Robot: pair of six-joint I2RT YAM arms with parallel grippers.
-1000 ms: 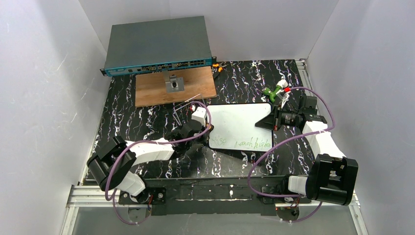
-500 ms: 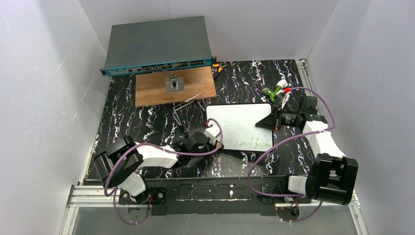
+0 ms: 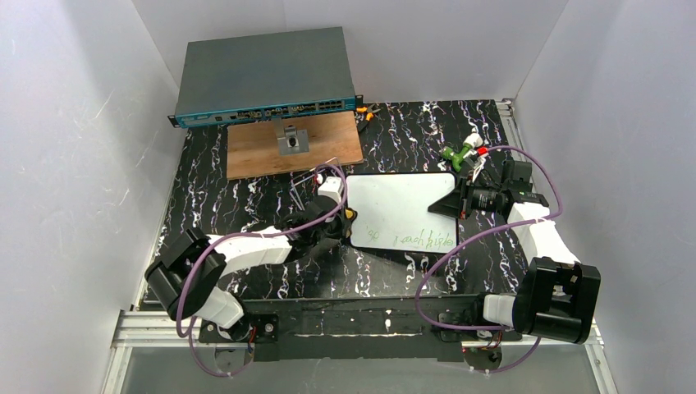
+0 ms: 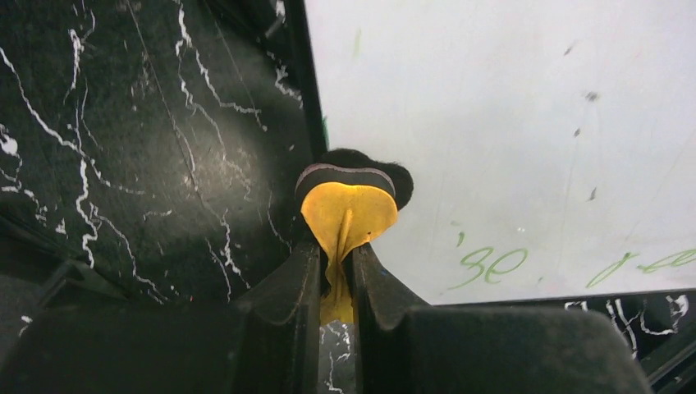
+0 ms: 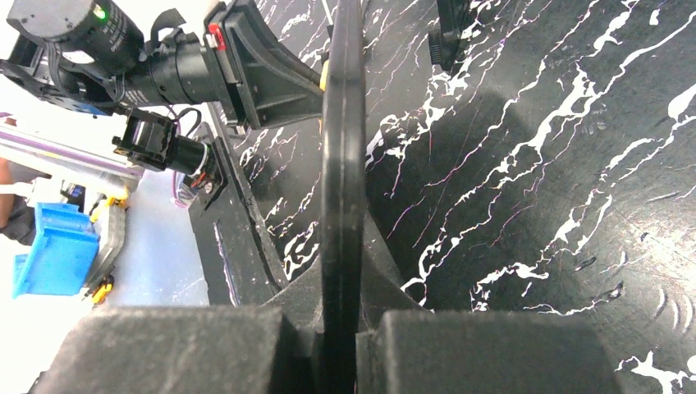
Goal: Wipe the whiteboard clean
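**Eraser at the board's left edge, other arm bracing**

The left claw (image 4: 335, 256) is closed tight on the yellow stem of a small eraser (image 4: 348, 203), pinching it so that the dark felt pad sticks out ahead of the fingertips. Held this way, the pad meets the board first and the fingers stay clear of it. The pad sits right at the left rim of the whiteboard (image 3: 398, 205), half over the black edge and half over the white. That looks like the start or the turn of a wiping stroke rather than the middle of one.

The right claw (image 5: 341, 324) is clamped on the board's opposite rim, seen edge-on between its pads in the right wrist view. Its job is most likely to hold the light board so that it does not slide under the eraser's sideways push.

The whiteboard is tilted over the middle of the black marbled surface (image 3: 246, 205), between the two arms, its right side held up. Its upper part is blank. The green writing (image 3: 420, 238) runs along the near edge, from just right of the eraser towards the right claw, so the job reads as unfinished. The next strokes need to run lower and farther right.

A wooden panel (image 3: 291, 148) and a network switch (image 3: 263, 74) sit well behind the board, out of the wiping path.
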